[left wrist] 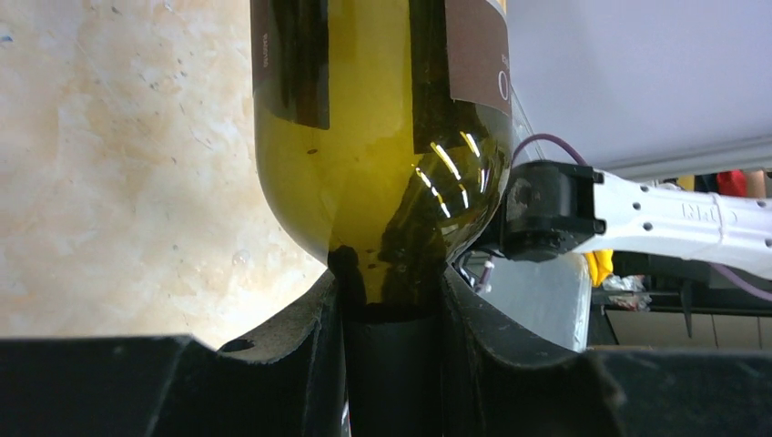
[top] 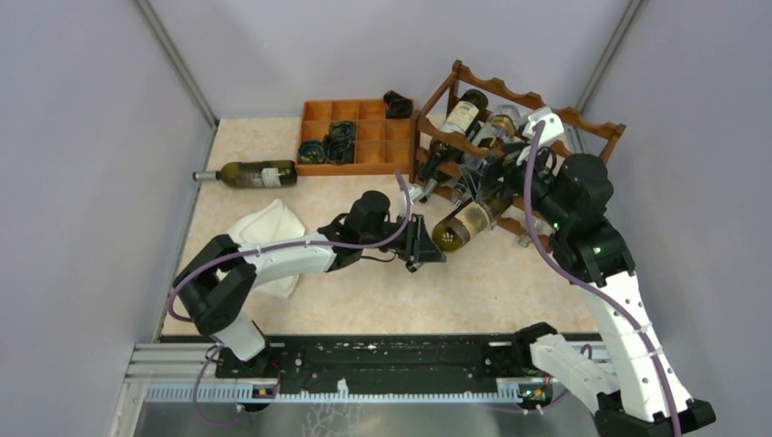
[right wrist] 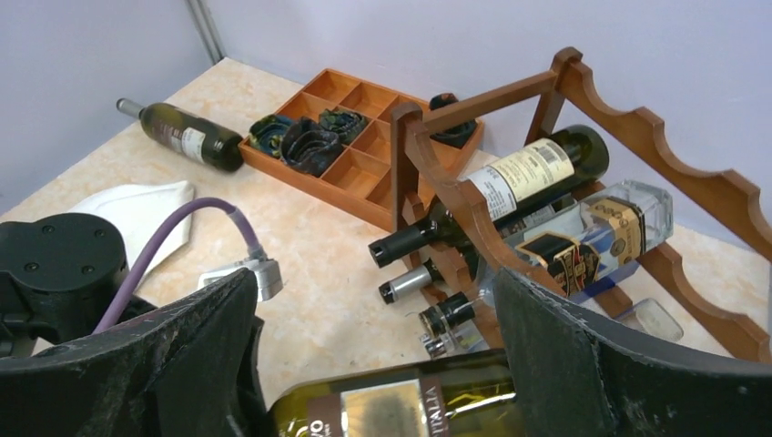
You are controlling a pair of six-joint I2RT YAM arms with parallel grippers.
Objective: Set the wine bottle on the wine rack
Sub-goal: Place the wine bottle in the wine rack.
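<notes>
The wine bottle [top: 466, 221] lies slantwise just in front of the low tier of the wine rack [top: 583, 118], neck toward my left claw and base toward the rails. Its far end is hidden under my right arm, so I cannot tell whether it rests in a cradle. My left claw [left wrist: 390, 287] is clamped tight on the neck of the green bottle, just below the shoulder. My right claw [right wrist: 373, 300] stands spread wide over the label, its fingers [right wrist: 564, 364] clear of the glass, holding nothing.

As I judge it, the step in hand is the feed-in: sliding the bottle lengthwise into a free scallop. With only the neck gripped, I should push straight along the bottle's own line and slowly, because a sideways nudge could roll the glass out of my grip.

The stored bottles [right wrist: 533, 168] and the clear bottle [right wrist: 601, 223] crowd that end, necks pointing outward. The incoming bottle must go in beside them, not against them. My right claw should either lift away or close around the body to steady it, not hover half-committed in between. I would loosen the left claw only once both rails plainly carry the weight.

The compartment tray [top: 319, 114], a second bottle [top: 259, 173] and a white cloth [top: 269, 228] lie well apart on the table [top: 410, 300], out of the path.
</notes>
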